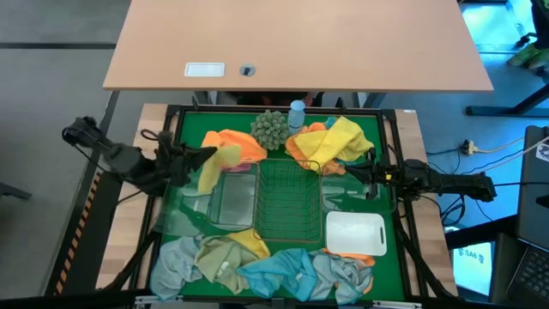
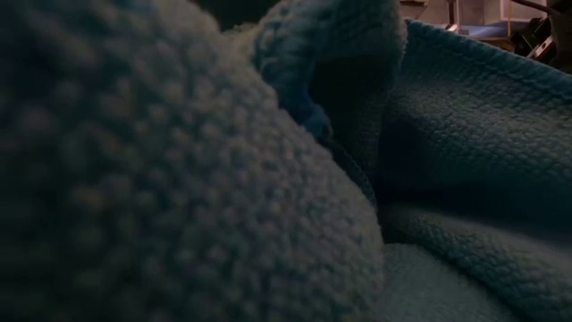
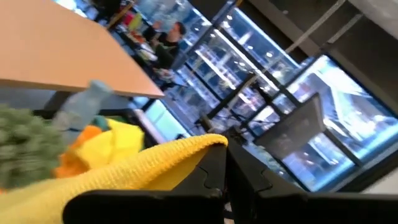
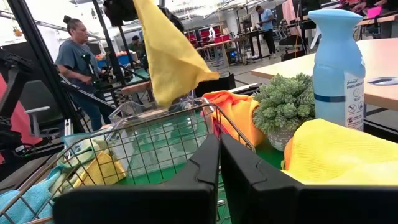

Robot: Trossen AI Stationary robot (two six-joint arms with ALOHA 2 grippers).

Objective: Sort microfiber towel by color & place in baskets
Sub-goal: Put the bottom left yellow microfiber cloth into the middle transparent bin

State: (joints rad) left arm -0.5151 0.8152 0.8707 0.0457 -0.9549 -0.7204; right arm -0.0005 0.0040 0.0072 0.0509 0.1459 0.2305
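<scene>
My left gripper [image 1: 208,156] is shut on a yellow towel [image 1: 220,163] above the left clear bin [image 1: 233,197]; in the right wrist view this towel [image 4: 166,53] hangs from it. My right gripper [image 4: 219,163] is shut and empty, level beside the wire-mesh basket [image 1: 287,197], next to a yellow towel [image 4: 339,155] lying on an orange one [image 1: 313,153]. Another orange towel [image 1: 240,142] lies at the far left. A second clear bin [image 1: 343,196] and a white bin [image 1: 354,232] stand on the right. Grey, yellow and blue towels [image 1: 266,266] lie heaped at the near edge. My left gripper pinches the yellow towel by its upper edge [image 4: 140,7] between the two fingers. The towel hangs slack below the fingers, lifted clear, with its lower tip [image 4: 163,99] above the bins. In the left wrist view a fold [image 3: 155,163] drapes across the fingers.
A grey-green spiky ball [image 1: 270,127] and a blue bottle [image 1: 297,112] stand at the far edge of the green mat [image 1: 386,172]. A wooden table [image 1: 300,43] lies beyond. Blue towel cloth [image 2: 268,179] fills the low view. People [image 4: 74,56] work in the room behind.
</scene>
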